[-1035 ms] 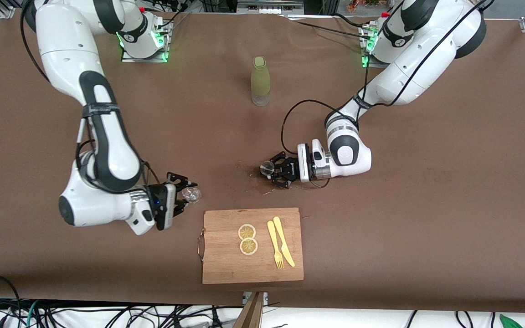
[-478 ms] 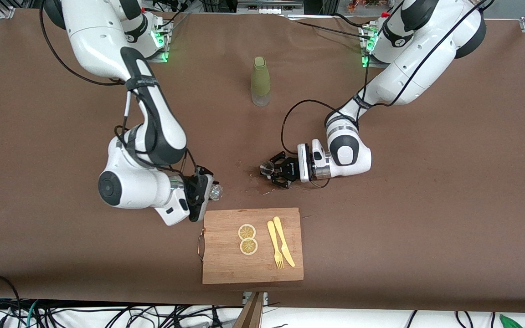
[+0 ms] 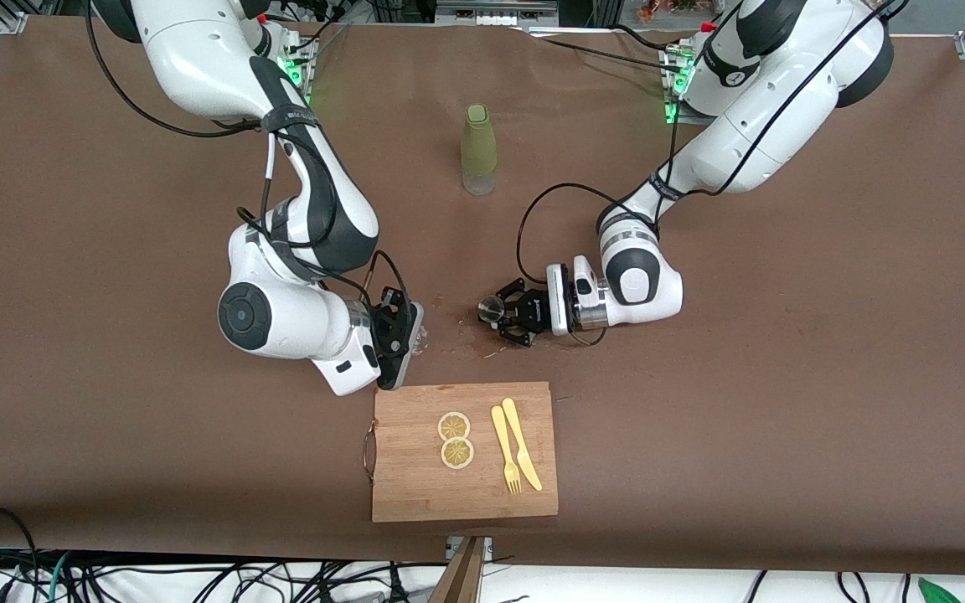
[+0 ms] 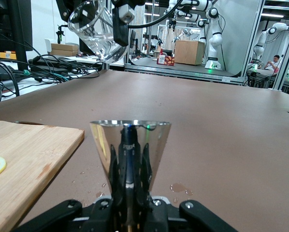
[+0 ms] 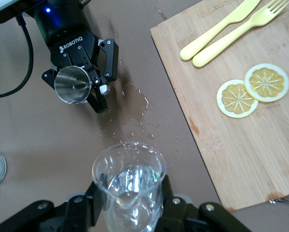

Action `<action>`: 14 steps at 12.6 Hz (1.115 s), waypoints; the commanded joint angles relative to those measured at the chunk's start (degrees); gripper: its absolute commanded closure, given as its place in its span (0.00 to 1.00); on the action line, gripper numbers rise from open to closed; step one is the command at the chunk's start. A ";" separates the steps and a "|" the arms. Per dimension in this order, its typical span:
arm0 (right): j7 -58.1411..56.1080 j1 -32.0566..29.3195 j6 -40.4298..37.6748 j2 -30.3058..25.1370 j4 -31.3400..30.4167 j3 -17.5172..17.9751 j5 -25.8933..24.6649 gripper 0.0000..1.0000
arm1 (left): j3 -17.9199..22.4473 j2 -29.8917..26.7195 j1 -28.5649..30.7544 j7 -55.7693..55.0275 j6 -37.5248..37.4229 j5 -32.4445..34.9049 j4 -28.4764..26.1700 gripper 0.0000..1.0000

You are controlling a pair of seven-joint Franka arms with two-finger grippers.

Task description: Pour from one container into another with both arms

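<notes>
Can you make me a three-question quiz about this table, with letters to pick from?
1. Where do the lemon slices lie?
A. on the wooden board
B. beside the green bottle
C. in the metal cup

2. How many lemon slices are there?
A. one
B. two
C. four

3. What is the right gripper doing?
A. hanging open over the board
B. holding a clear glass beaker with water in it
C. gripping the yellow fork

Answers:
1. A: both slices rest on the board next to the fork and yellow knife.
2. B: two round slices show in the front and right wrist views.
3. B: its jaws clasp the beaker, while the left gripper holds the metal cup low over the wet brown table.
</notes>
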 commanded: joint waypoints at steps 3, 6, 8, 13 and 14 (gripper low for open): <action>3.39 3.56 -0.62 -1.05 -2.02 -0.43 -2.41 0.78 | -0.61 0.57 -0.12 2.17 0.63 -2.40 0.55 1.00; 6.82 5.85 -0.62 -0.96 -2.02 -0.43 -4.97 0.78 | -0.52 0.75 -0.12 2.26 0.63 -2.32 0.63 1.00; 8.32 7.26 -0.62 -0.70 -2.02 -0.52 -5.06 0.78 | -0.52 1.10 -0.12 2.35 0.63 -2.23 0.72 1.00; 10.43 12.71 -0.62 0.79 -1.67 -4.30 -4.97 0.77 | -0.52 1.45 -0.12 2.26 0.63 -2.23 1.42 1.00; 10.43 13.67 -0.71 0.88 -1.58 -5.34 -4.88 0.77 | -0.61 1.45 -0.12 2.26 0.63 -2.32 1.51 1.00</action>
